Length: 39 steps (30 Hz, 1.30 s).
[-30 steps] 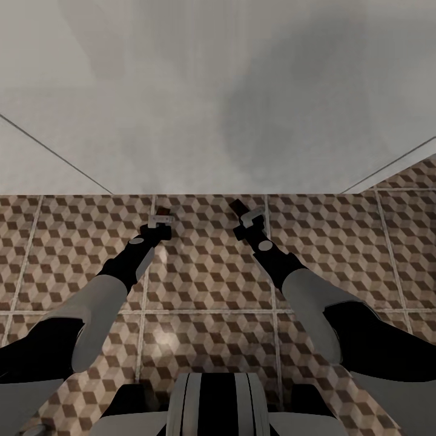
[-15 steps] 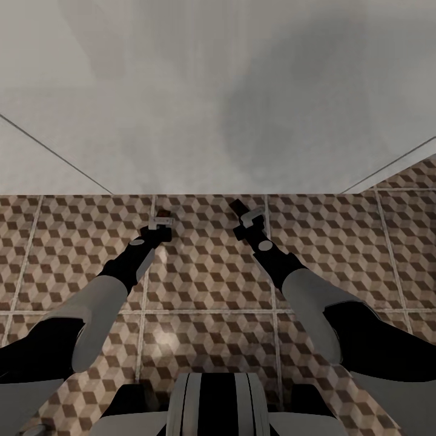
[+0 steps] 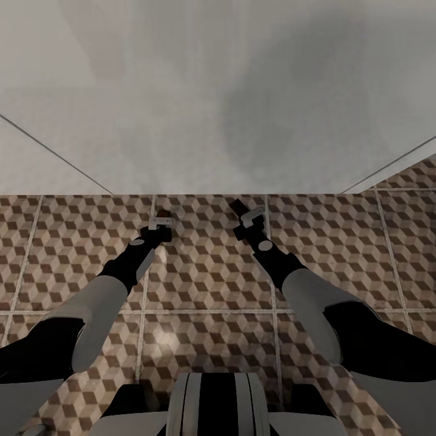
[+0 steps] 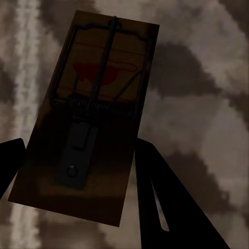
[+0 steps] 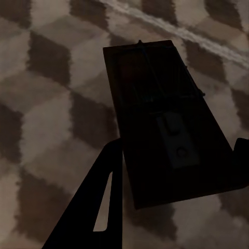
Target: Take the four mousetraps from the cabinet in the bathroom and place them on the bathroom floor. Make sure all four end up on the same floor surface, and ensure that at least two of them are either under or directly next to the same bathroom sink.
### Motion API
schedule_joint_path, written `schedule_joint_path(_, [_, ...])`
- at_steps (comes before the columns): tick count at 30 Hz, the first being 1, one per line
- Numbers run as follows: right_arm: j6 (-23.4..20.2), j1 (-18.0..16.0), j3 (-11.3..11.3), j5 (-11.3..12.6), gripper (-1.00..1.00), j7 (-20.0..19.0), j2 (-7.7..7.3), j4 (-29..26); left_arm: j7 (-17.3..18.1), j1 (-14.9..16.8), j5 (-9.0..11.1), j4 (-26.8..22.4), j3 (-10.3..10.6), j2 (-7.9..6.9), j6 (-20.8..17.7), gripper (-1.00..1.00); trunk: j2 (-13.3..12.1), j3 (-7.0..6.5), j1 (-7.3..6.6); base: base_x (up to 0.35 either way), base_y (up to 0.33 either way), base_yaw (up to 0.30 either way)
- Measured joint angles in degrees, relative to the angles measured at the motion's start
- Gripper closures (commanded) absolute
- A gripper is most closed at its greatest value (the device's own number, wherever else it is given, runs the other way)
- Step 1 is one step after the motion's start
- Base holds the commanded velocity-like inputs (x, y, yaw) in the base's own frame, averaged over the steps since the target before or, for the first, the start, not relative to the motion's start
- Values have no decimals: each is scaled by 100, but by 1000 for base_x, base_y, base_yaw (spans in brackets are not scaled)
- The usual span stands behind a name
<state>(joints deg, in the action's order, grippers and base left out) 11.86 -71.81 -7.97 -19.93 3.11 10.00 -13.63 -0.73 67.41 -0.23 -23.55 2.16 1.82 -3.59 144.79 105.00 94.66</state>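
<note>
Cube-patterned bathroom floor (image 3: 206, 284) fills the lower head view; above it a broad plain white surface (image 3: 181, 91), its identity unclear. Both arms reach down toward the floor near the white edge. Left gripper (image 3: 162, 221) has its jaws clamped on one mousetrap (image 4: 88, 111), red spot and wire showing. Right gripper (image 3: 244, 213) grips another mousetrap (image 5: 163, 122), dark and shadowed. Whether either trap touches the tiles cannot be told.
</note>
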Motion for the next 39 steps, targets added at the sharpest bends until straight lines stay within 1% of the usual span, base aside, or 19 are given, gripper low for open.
schedule_joint_path(10, [0, 0, 0, 0, 100, 0, 0, 0, -1, 1, -1, 0, 1, 1, 0, 100, 0, 0, 0, 0, 0, 0])
schedule_joint_path(11, [0, 0, 0, 0, -100, 0, 0, 0, 0, 0, -1, 0, 2, 2, 0, 100, 0, 0, 0, 0, 0, 0])
schedule_joint_path(39, [1, 0, -3, 7, -100, 15, 0, 0, 5, 0, -5, 0, 2, 3, 0, 100, 0, 0, 0, 0, 0, 0])
